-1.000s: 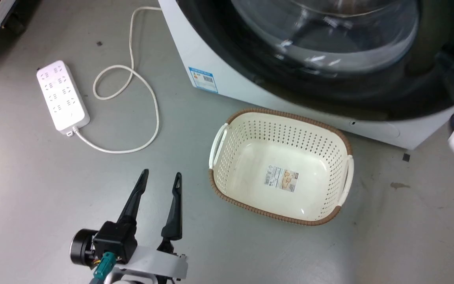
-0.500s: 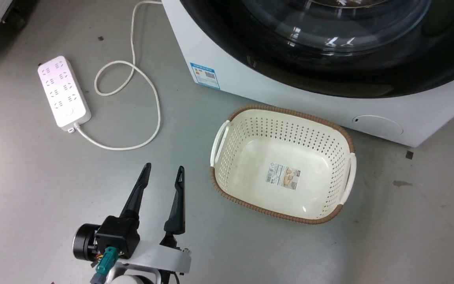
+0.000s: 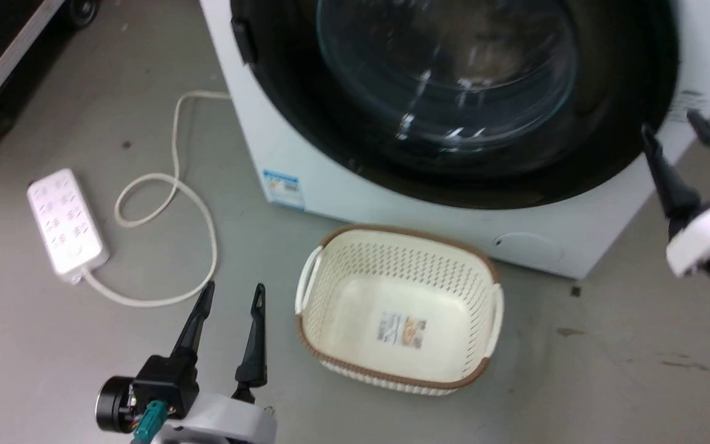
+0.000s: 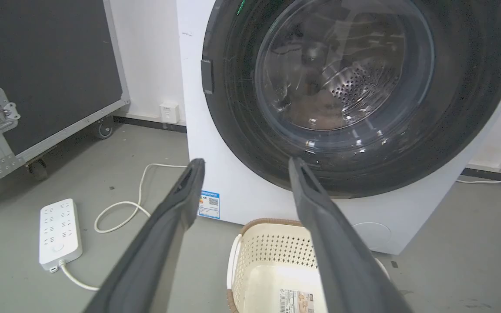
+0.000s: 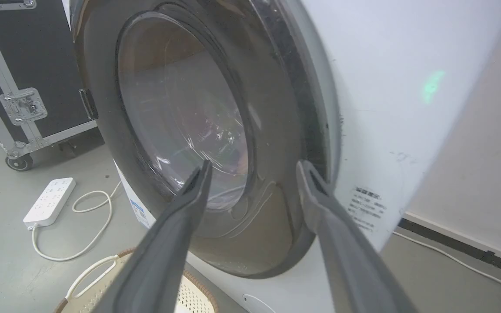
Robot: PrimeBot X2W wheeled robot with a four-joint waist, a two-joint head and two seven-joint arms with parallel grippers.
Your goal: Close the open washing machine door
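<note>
As the view shifts, right fingers (image 3: 667,176) appear, spread.

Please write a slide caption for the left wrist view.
Open left gripper facing the washing machine; its door looks shut; basket below.

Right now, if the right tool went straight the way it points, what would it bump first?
Probably the washing machine door: the right tool points at its glossy black rim, just beside the glass window. Nothing shows between them, but the gap is hard to judge.
</note>
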